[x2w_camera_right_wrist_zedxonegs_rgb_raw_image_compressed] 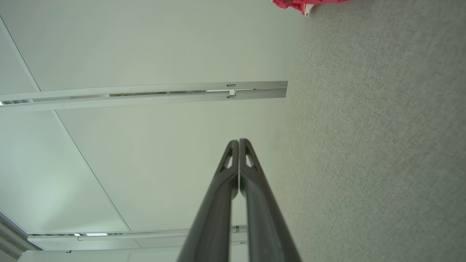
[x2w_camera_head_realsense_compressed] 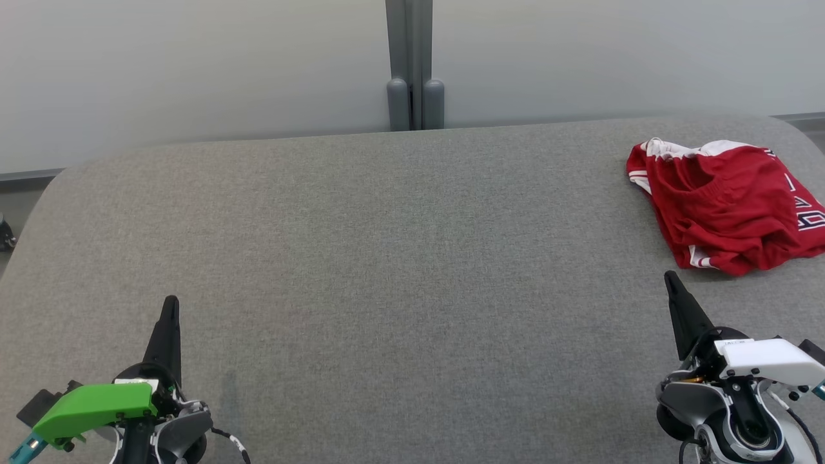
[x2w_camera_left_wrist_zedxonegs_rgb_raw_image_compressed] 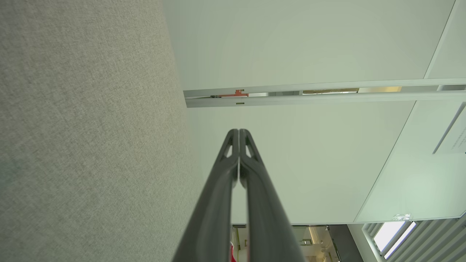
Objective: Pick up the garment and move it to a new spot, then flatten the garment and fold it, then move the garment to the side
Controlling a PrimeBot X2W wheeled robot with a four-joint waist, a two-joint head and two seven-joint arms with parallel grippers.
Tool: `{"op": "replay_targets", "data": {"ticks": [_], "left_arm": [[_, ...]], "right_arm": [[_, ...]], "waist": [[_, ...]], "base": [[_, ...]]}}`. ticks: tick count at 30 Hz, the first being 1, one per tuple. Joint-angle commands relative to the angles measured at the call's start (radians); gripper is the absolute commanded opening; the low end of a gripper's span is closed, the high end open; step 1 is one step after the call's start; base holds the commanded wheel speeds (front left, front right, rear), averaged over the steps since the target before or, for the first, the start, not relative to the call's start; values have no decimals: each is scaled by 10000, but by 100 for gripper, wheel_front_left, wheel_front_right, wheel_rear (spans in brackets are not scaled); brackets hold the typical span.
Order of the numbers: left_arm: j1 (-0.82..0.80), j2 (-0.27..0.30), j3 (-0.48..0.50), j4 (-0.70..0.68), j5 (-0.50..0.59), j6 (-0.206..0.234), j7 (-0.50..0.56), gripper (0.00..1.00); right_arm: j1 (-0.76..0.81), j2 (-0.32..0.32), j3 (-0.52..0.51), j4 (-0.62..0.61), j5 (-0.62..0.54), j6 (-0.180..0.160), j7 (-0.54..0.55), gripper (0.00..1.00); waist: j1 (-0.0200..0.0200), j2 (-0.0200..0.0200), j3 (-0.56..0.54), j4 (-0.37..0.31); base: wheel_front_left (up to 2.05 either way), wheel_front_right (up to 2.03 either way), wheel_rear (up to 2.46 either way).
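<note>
A red garment (x2w_camera_head_realsense_compressed: 728,206) with white trim and lettering lies crumpled at the far right of the grey fabric table (x2w_camera_head_realsense_compressed: 399,258). A corner of the garment (x2w_camera_right_wrist_zedxonegs_rgb_raw_image_compressed: 309,3) also peeks in at the top edge of the right wrist view. My right gripper (x2w_camera_head_realsense_compressed: 670,277) is at the lower right, shut and empty, its tip just short of the garment's near edge. At the lower left my left gripper (x2w_camera_head_realsense_compressed: 171,301) is shut too, holding nothing, far from the garment. Both wrist views show the fingertips pressed together, the left gripper (x2w_camera_left_wrist_zedxonegs_rgb_raw_image_compressed: 239,131) and the right gripper (x2w_camera_right_wrist_zedxonegs_rgb_raw_image_compressed: 239,140).
A pale wall with a grey post (x2w_camera_head_realsense_compressed: 415,64) stands behind the table's far edge. The table's corners are rounded, and floor shows past the left corner (x2w_camera_head_realsense_compressed: 13,219). The garment reaches close to the table's right edge.
</note>
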Motion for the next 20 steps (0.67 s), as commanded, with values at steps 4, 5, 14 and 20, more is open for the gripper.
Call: {"op": "replay_targets", "data": {"ticks": [4,5,14,20], "left_arm": [[-111,15,24,-24,-50,-62,32,0],[-111,15,24,-24,-50,-62,32,0],[-111,17,24,-25,-50,-62,32,0],[-111,17,23,-25,-50,-62,31,0]], "right_arm": [[-82,2,-28,14,-57,4,25,0],[-82,4,-30,14,-60,4,27,0],[-83,15,-44,15,-76,4,44,0],[-84,23,-52,14,-79,4,50,0]], "waist": [[0,0,0,0],[0,0,0,0],[0,0,0,0],[0,0,0,0]], "base": [[0,0,0],[0,0,0],[0,0,0],[0,0,0]]}}
